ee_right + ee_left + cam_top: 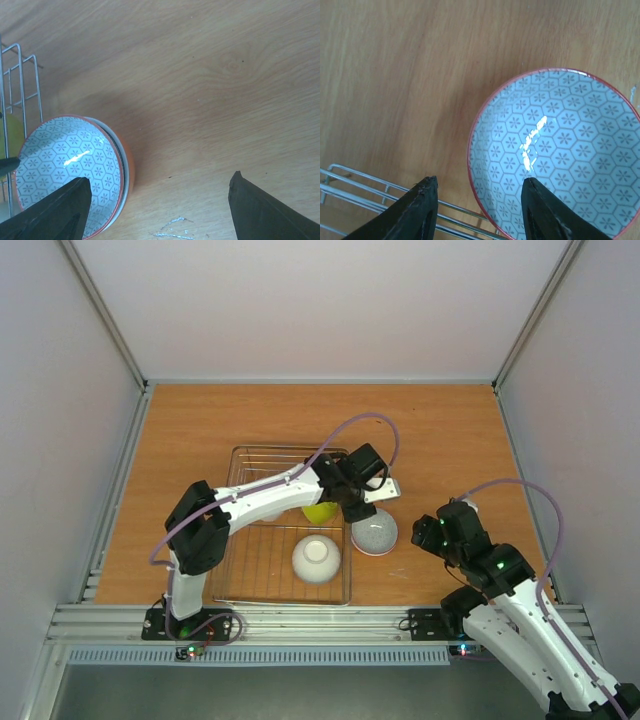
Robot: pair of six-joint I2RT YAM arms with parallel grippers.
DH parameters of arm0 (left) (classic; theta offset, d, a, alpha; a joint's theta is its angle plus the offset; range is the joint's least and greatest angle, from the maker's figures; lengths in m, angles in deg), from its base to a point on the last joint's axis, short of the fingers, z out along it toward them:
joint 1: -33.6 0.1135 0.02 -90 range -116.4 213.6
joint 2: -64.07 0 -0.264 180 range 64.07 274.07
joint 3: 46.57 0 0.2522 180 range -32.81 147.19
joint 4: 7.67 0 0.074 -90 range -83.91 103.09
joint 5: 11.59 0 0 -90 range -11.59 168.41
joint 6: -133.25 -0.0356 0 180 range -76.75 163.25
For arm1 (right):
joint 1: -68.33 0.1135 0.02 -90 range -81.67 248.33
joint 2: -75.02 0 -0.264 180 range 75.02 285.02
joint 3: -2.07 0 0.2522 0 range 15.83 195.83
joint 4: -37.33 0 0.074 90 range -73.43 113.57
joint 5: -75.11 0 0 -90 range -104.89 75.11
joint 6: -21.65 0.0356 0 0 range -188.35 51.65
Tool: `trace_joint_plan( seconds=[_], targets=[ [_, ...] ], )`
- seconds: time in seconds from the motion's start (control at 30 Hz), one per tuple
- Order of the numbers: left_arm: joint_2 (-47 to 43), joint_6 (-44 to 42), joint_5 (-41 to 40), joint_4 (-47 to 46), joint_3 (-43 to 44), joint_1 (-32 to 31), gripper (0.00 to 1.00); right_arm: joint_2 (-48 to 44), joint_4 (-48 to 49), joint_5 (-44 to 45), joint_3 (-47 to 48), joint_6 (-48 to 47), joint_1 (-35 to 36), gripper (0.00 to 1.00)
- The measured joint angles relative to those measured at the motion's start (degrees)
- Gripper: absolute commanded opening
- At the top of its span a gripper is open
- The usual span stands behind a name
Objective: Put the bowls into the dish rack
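From above, the dish rack (262, 540), a rectangular basket of thin silver wire with a grid floor, sits on the wood-grain bench (200, 430). A glossy white bowl (317, 558) rests upside down in its near right part. A yellow-green bowl (320, 511) lies behind it in the rack, partly under the left arm. A round patterned bowl (376, 534) stands on the bench just beside the rack's right side. The left arm rises from its base, bends at the elbow and stretches right across the rack, with the left pincer (362, 508) at the patterned bowl's far-left edge. The right arm comes in from the near right corner, folded, with the right pincer (428, 532) pointing left, near that bowl but apart from it.

The left wrist view shows the left pincer (480, 210) spread apart. Its black fingers straddle the red rim of the patterned bowl (560, 150), whose shiny inside carries hexagons with small flowers. Whether a finger touches it, I cannot tell. The rack's wires (360, 182) cross the lower left.

In the right wrist view the right pincer (160, 215) is wide apart over bare bench (225, 75). The patterned bowl (70, 170) sits nested; a pale rim and an orange bowl (129, 167) show around it. The rack's upright wires (17, 80) stand at the left edge.
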Motion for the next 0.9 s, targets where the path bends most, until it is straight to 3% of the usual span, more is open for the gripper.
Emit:
trace_joint_plan(
  seconds=[0.47,0.63,0.9],
  targets=[
    [4.3,-0.8,-1.6,1.0,3.1,-0.2,0.47,-0.1,1.0,-1.8,-0.7,-1.2,0.0,0.78],
    [4.3,-0.9,-1.8,1.5,3.3,-0.3,0.34,-0.1,1.5,-2.1,-0.7,-1.5,0.0,0.78],
    [5.1,-1.1,-2.2,2.1,4.1,-0.3,0.35,-0.1,1.8,-2.2,-0.7,-1.6,0.0,0.79]
  ],
)
